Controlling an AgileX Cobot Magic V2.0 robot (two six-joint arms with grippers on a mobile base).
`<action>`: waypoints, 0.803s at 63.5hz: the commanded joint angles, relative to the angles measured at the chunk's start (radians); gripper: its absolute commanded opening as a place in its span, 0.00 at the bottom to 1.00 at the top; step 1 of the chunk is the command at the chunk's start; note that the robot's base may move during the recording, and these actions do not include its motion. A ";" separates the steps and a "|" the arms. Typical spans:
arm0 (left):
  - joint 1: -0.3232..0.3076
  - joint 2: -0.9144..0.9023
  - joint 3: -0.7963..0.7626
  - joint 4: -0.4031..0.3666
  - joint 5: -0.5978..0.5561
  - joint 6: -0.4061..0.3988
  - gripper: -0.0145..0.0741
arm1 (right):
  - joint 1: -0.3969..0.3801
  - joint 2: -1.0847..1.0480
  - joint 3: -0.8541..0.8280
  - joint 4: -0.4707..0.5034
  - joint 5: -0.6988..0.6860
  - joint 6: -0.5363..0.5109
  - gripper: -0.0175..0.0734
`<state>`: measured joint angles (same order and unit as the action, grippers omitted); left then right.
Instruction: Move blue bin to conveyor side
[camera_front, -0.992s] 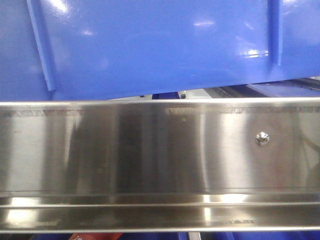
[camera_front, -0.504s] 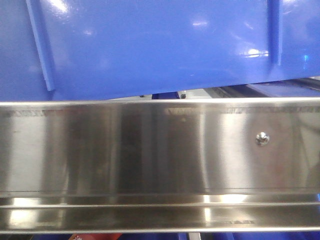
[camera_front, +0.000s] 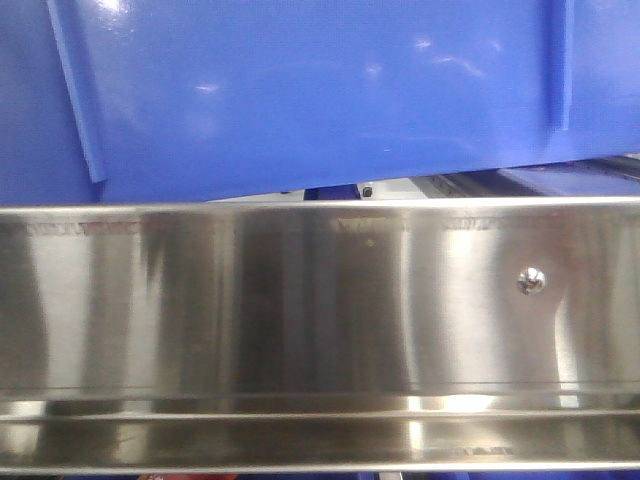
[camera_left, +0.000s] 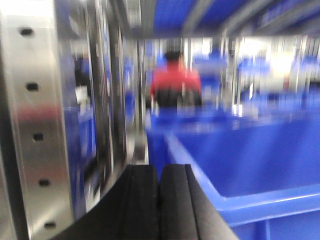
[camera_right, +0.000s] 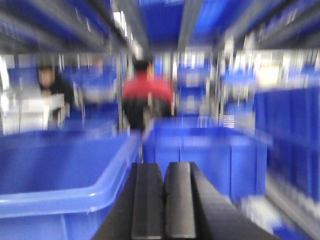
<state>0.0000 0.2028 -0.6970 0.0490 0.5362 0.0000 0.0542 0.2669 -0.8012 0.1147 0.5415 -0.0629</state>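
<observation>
Blue plastic fills the top of the front view. It is the wall of the blue bin (camera_front: 320, 90), glossy, with one thin raised rib near its left end and one near its right end. The lower edge of the bin is not level: it rises toward the right. Directly below the bin runs a steel rail (camera_front: 300, 310), shiny, with a single screw (camera_front: 531, 281) in its right part.

The left hand (camera_left: 160, 172) is just to the left of the bin, near the thick rim. Its two black pads are pressed together with nothing between them. The right hand (camera_right: 163, 170) is just to the right of the bin, and its pads are also pressed together and empty. I cannot tell whether either hand touches the bin.

Both wrist views are blurred. Left of the bin stands a perforated steel post (camera_left: 35, 125). Beyond the bin there is a person in red (camera_left: 175, 85).
</observation>
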 joint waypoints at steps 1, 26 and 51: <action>-0.005 0.123 -0.097 0.006 0.117 0.000 0.14 | -0.003 0.131 -0.123 -0.013 0.154 0.001 0.11; -0.005 0.464 -0.366 0.018 0.361 0.000 0.14 | -0.003 0.492 -0.528 -0.013 0.515 0.001 0.11; -0.005 0.601 -0.423 -0.022 0.215 -0.063 0.14 | -0.003 0.635 -0.613 -0.015 0.499 0.001 0.11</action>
<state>0.0000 0.7496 -1.0776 0.0543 0.7901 -0.0407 0.0542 0.8388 -1.3627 0.1147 1.0365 -0.0611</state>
